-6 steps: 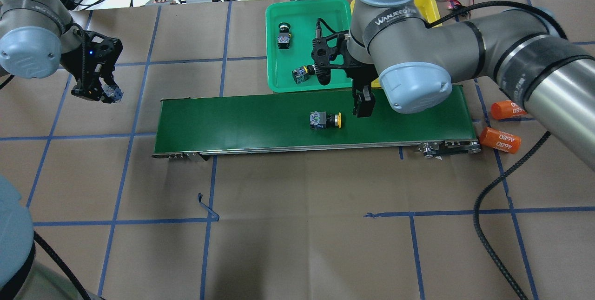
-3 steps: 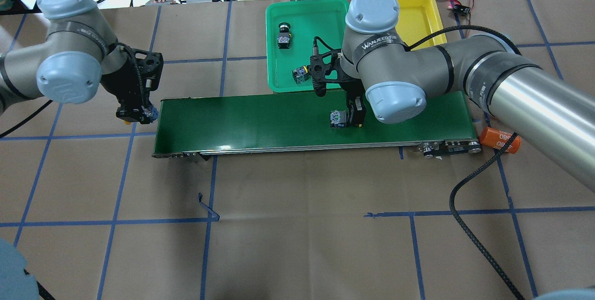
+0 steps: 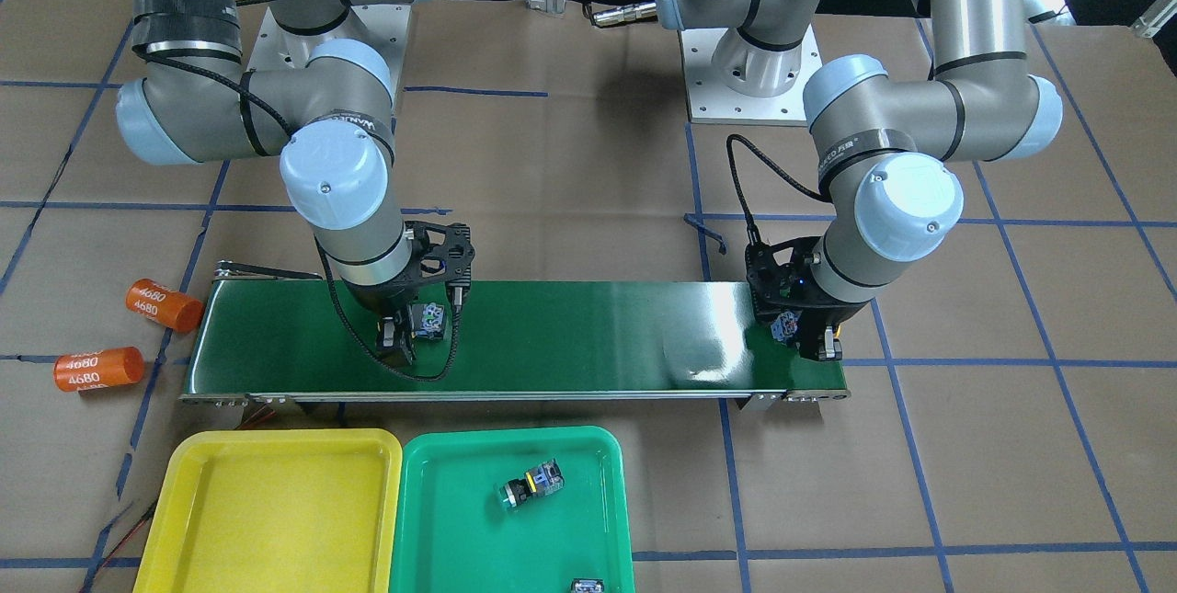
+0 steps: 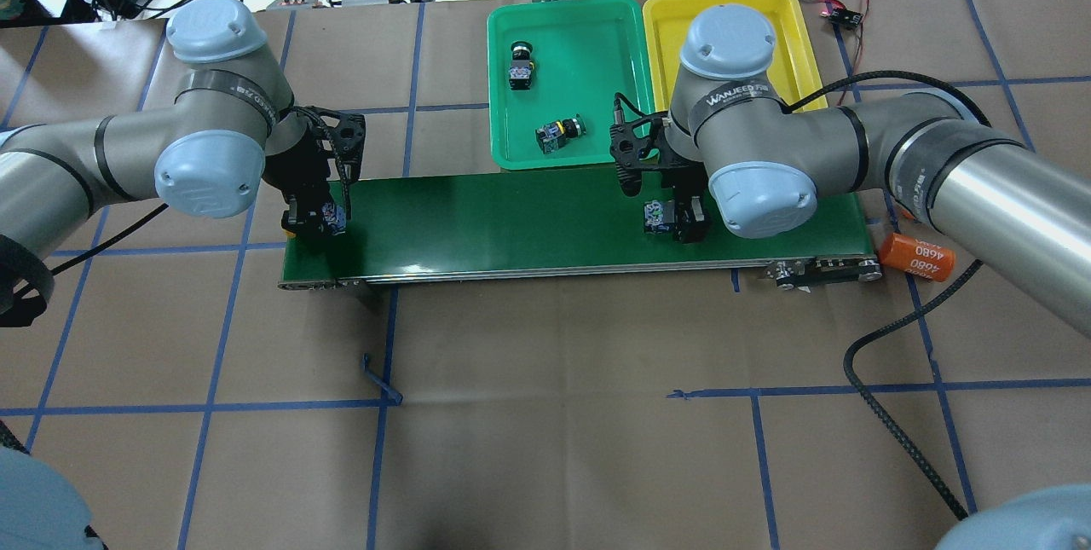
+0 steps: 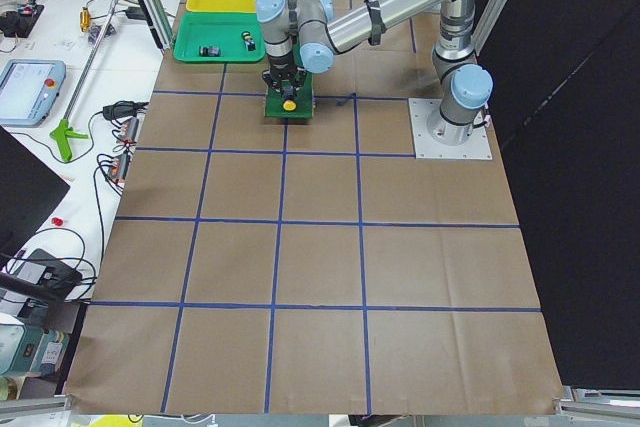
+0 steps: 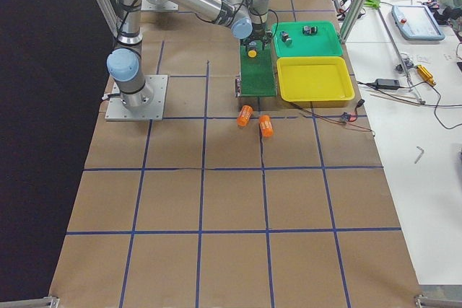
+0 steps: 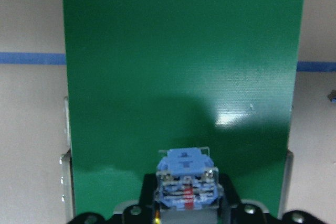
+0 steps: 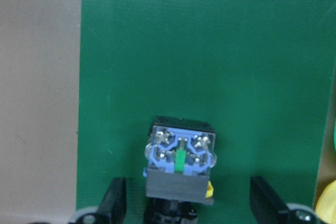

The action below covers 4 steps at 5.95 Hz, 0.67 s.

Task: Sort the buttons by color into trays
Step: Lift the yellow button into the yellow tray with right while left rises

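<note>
— Belt: what is on it?
— A first button, yellow-capped, right of centre in the overhead view. The right gripper straddles it, fingers spread wide, clear of its body.
— The left gripper?
— Clamped on a second button at the belt's left end; whether that one touches the belt I cannot tell.
— Trays?
— The green tray, upper middle, has two more buttons lying apart; the yellow tray sits just right of it.
</note>
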### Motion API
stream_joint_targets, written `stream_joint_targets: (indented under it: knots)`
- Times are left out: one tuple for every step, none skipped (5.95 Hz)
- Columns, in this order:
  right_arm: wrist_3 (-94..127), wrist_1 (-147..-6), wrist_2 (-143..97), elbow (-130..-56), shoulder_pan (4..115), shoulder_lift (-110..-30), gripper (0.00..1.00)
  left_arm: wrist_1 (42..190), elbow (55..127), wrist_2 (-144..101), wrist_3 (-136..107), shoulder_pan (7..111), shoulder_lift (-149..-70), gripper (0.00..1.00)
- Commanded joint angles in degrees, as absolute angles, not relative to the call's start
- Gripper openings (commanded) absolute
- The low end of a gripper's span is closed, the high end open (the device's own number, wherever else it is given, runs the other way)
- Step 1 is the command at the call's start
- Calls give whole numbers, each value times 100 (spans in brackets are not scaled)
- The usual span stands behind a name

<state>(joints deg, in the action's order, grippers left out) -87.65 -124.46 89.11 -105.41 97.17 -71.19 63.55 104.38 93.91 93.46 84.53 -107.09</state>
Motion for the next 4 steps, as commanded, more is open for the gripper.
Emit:
stream_joint_targets:
  knots:
    - [-9121, -12445, 8982, -10635, 9519, -7224, 23, 6380, 10441, 9395, 9108, 8525, -10531, 99]
    - [-9271, -12445, 8982, -10635, 9353, -7294, 14, 6616, 10354, 9404, 8383, 8612, -10303, 99]
    - [-9690, -12445, 8965, -10617, 9082, -7425, 13, 7010, 10284, 9413, 7158, 8718, -9935, 99]
    - [-9729, -12454, 8947, -10513, 8957, -7583, 13, 7579, 10179, 9396, 5997, 8780, -9575, 99]
